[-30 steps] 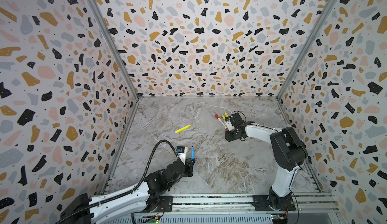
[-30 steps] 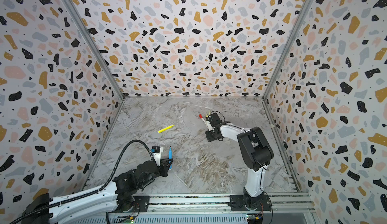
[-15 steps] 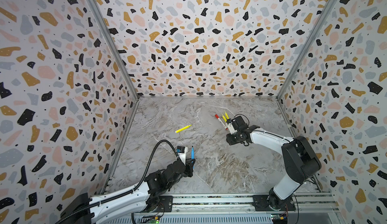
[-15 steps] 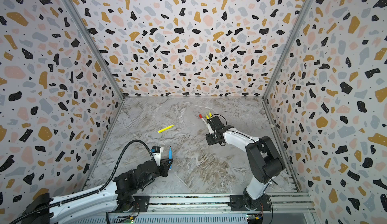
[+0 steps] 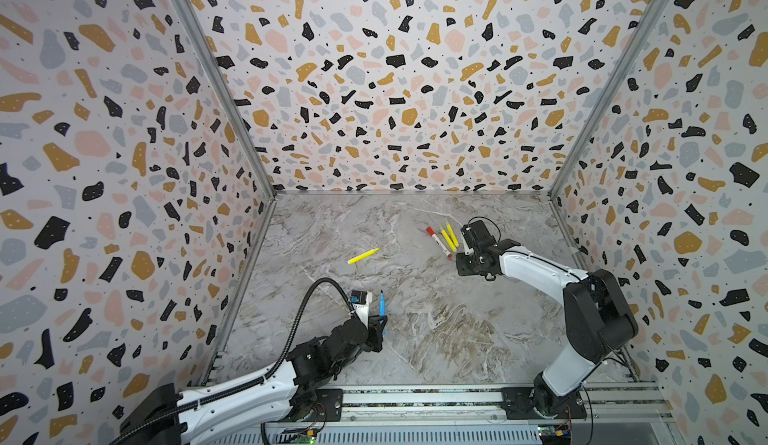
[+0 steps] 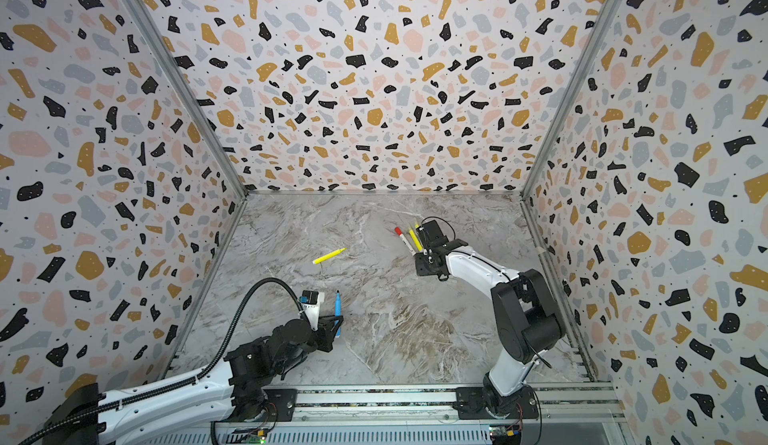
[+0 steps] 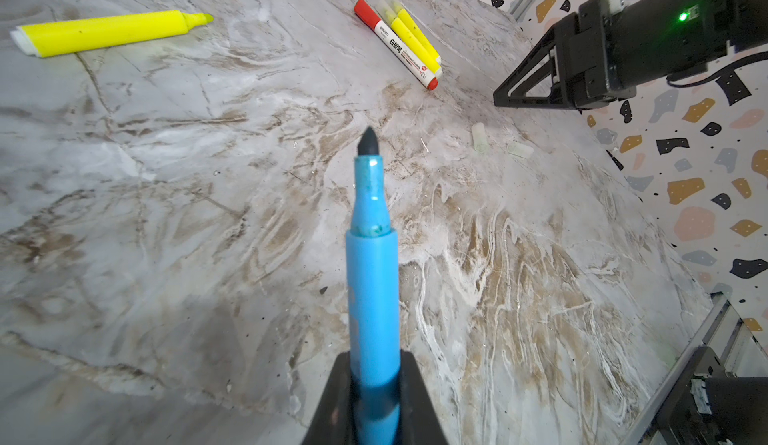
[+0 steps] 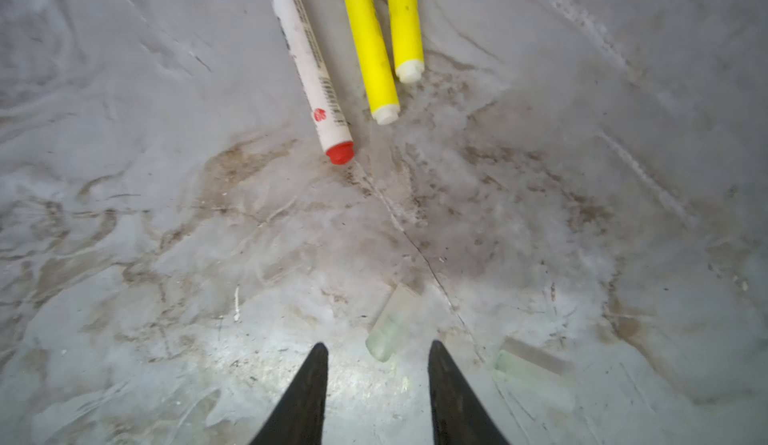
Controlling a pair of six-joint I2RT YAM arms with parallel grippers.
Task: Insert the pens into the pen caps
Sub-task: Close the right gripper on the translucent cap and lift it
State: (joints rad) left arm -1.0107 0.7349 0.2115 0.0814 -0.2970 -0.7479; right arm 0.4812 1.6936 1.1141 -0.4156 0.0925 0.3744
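Marble-grey table (image 5: 415, 339) fills the floor of the booth, boxed in by speckled walls (image 5: 395, 68). Near the front left, the left claw (image 5: 380, 323) pinches the lower barrel of a blue pen (image 5: 381, 302), whose bare dark tip points away from the claw. Toward the back right, the right claw (image 8: 378, 349) hangs low over the table, its jaws spread with only bare table between them.

A yellow pen (image 5: 363, 255) lies alone near the middle, uncapped, well apart from the rest. Just beside the right claw, a white pen (image 5: 438, 242) and two yellow pens (image 5: 449, 237) lie side by side, nearly parallel. The white pen's far end sits inside a red cap (image 7: 364, 8) (whether the pale far ends of the yellow pair are caps too, I cannot tell).

Only the wrist views show the smallest things. One clear cap (image 8: 392, 322) lies on its side just ahead of the right claw's tips, and a second clear cap (image 8: 532, 374) lies near it. Neither can be made out in the top views.
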